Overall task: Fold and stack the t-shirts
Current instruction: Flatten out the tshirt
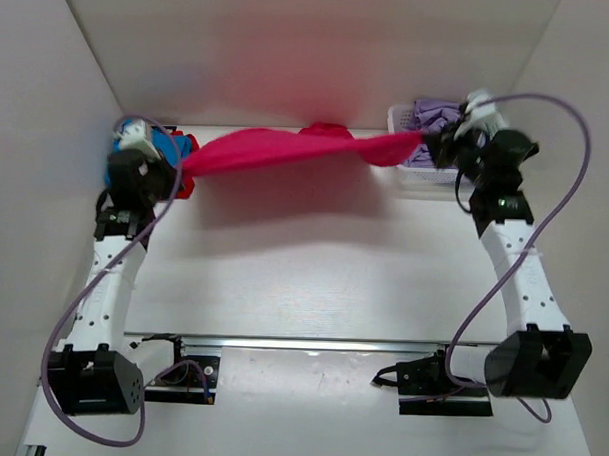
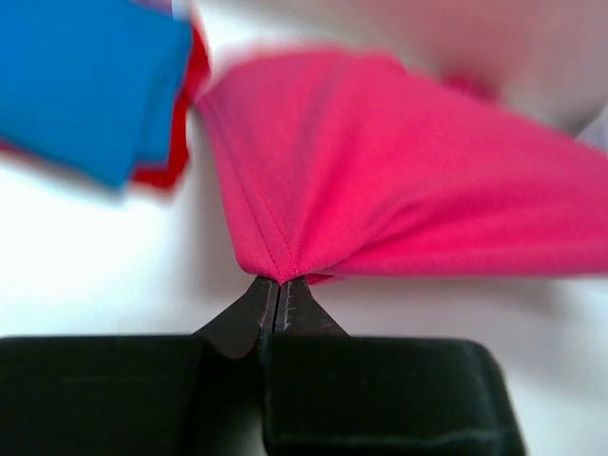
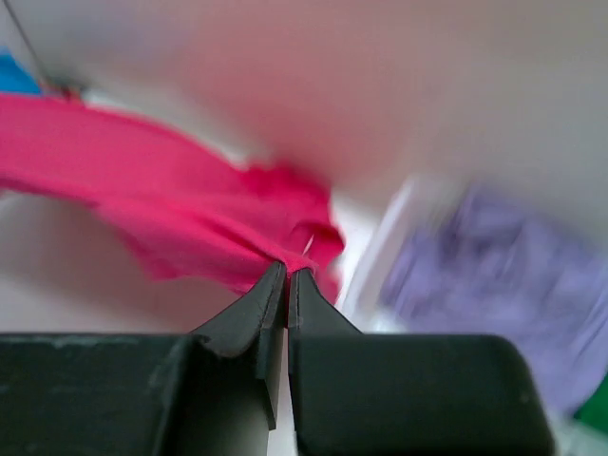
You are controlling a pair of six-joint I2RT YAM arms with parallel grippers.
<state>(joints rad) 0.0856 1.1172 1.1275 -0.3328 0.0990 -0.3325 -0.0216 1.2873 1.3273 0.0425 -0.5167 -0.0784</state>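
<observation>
The white worktop (image 1: pixel 313 278) is seen as a smooth, matt, flat surface. Above its far half the crimson-pink t-shirt (image 1: pixel 287 149) is held stretched into a long, tapering band between the two arms. It is apparently lifted clear, since a shadow is cast beneath it. The cloth is a soft, thin-looking knit, drawn into radiating pleats at each pinch. Only a small bunch of fabric is held at either end, so a slip could be caused by any further pulling apart, and the shirt would be dropped in a heap. A twisted lay-down would be likely if the ends were lowered unevenly.

At the far right the white latticed basket (image 1: pixel 396 119) is stood, made of rigid plastic with openwork walls. It could be snagged or dragged by the cloth's right end, which passes over its rim. Inside it the lavender t-shirt (image 1: pixel 436 115) is left crumpled.

At the far left the blue t-shirt (image 2: pixel 85 76) is laid folded, flat and square-edged, on the red t-shirt (image 2: pixel 161 173). That stack could be knocked askew by the left arm close beside it.

The left gripper (image 2: pixel 277 285) is clamped on a seamed edge of the crimson-pink cloth. The right gripper (image 3: pixel 287 274) is likewise pinched on the opposite end.
</observation>
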